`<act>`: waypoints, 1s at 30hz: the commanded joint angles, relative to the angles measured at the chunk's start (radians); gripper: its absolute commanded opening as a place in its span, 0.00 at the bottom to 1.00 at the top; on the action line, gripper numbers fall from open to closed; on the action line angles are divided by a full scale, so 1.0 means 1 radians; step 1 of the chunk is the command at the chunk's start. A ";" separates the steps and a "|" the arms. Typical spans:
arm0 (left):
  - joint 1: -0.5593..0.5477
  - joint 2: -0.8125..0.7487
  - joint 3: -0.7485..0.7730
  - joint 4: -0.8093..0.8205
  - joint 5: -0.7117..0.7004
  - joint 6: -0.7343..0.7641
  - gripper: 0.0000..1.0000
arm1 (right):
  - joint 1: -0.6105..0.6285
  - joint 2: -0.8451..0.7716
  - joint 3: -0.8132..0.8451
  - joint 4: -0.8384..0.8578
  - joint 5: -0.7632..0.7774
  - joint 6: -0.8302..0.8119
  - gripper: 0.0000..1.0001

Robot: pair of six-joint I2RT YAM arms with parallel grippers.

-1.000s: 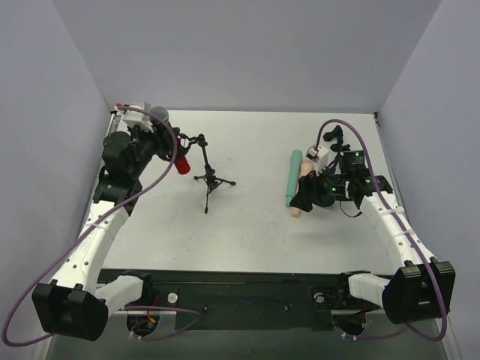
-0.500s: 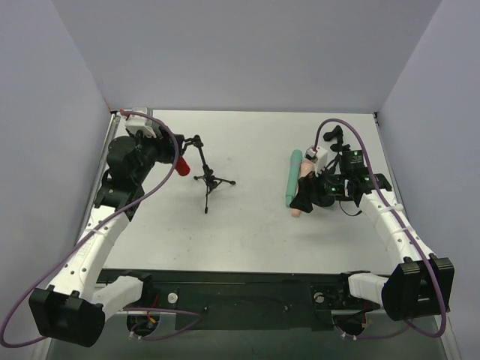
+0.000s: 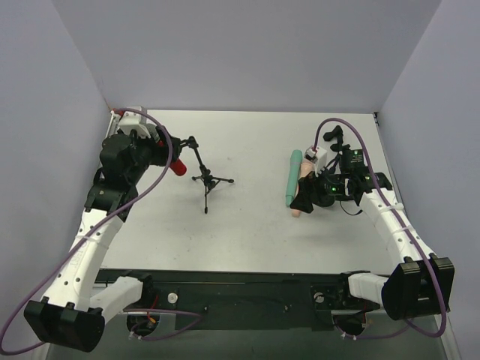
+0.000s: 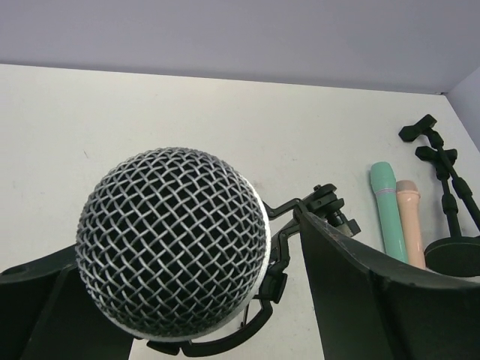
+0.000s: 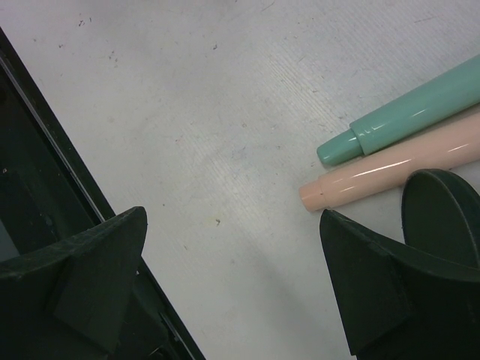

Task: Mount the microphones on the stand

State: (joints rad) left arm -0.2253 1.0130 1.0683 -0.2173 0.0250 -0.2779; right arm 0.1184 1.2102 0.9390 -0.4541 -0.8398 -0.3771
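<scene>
Red microphone [image 4: 172, 225] sat in the clip of the stand [image 3: 208, 179], left jaws wide, loose around its head. Right jaws gaped empty over the peach-pink microphone [image 5: 390, 169], holding still.

Bright, even overhead light filled every view and left only faint, soft-edged shadows on the counter [image 3: 255, 217]. A thin glare streak ran along the peach-pink microphone [image 5: 397, 165] toward 3 o'clock. The grey mesh head [image 4: 172, 240] was sharp. The dark right fingers [image 5: 390, 292], at 5 and 8 o'clock, were blurred and underexposed.
</scene>
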 commanded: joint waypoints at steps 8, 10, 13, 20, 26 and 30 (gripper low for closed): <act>0.010 0.024 0.137 -0.068 -0.108 -0.070 0.88 | 0.001 0.008 0.041 -0.040 -0.041 -0.040 0.93; 0.009 0.019 0.144 -0.074 -0.126 -0.073 0.88 | 0.001 0.011 0.043 -0.046 -0.041 -0.046 0.93; 0.009 -0.010 0.131 -0.073 -0.157 -0.067 0.88 | 0.001 0.011 0.046 -0.047 -0.039 -0.049 0.93; 0.006 -0.200 0.052 -0.048 -0.050 -0.037 0.86 | 0.001 0.012 0.046 -0.049 -0.042 -0.049 0.93; 0.004 -0.272 0.051 -0.088 -0.066 -0.040 0.87 | 0.004 0.014 0.046 -0.052 -0.045 -0.051 0.93; 0.006 -0.260 0.078 -0.123 -0.025 -0.041 0.84 | 0.006 0.006 0.047 -0.055 -0.039 -0.052 0.93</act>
State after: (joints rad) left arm -0.2207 0.7254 1.1194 -0.3092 -0.0475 -0.3283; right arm 0.1188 1.2213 0.9520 -0.4896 -0.8463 -0.4110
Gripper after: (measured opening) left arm 0.865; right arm 0.931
